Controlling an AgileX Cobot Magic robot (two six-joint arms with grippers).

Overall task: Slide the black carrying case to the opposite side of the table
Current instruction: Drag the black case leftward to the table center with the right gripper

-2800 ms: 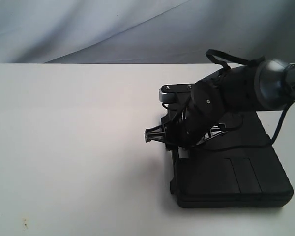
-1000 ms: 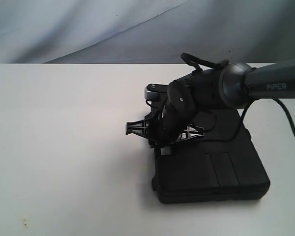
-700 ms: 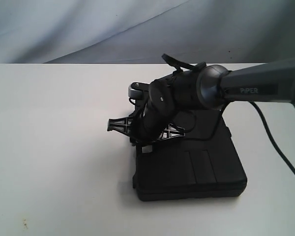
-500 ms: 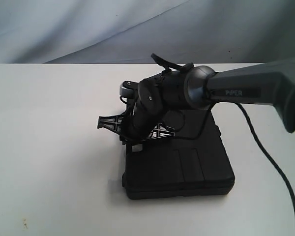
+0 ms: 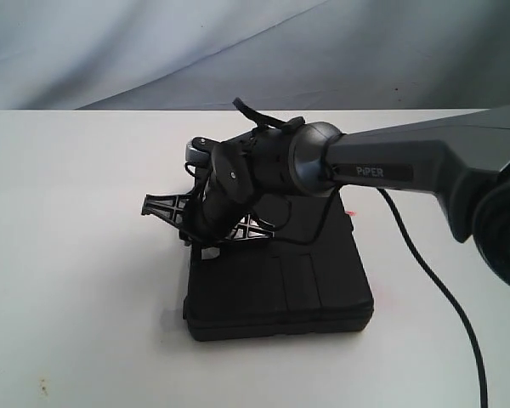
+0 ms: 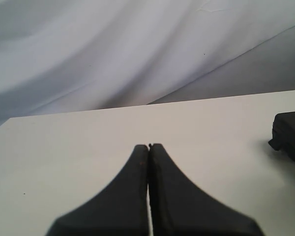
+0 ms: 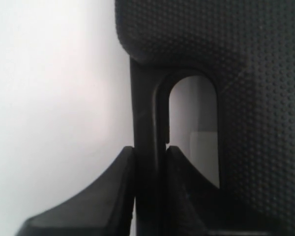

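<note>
Case lies flat on the white desk, lid up, roughly mid-frame in the exterior view and a little toward the right side, all four corners on the surface. Right arm, marked "PiPER", reaches in from the right edge of that view and crosses over the far part of the lid; a black cable trails from it over the desk to the right of the case. Right end effector sits at the case's left side, around the middle. The right wrist view shows it closely: its two fingers are clamped on the thin bar of the handle, one on each side, with the cut-out slot just beside the bar and bare desk showing through it. Left end effector has its fingers pressed together with nothing between them; it hangs over bare desk, well apart from the case, of which only a dark corner shows at the edge of the left wrist view. Backdrop is a grey draped cloth behind the desk's far edge.
</note>
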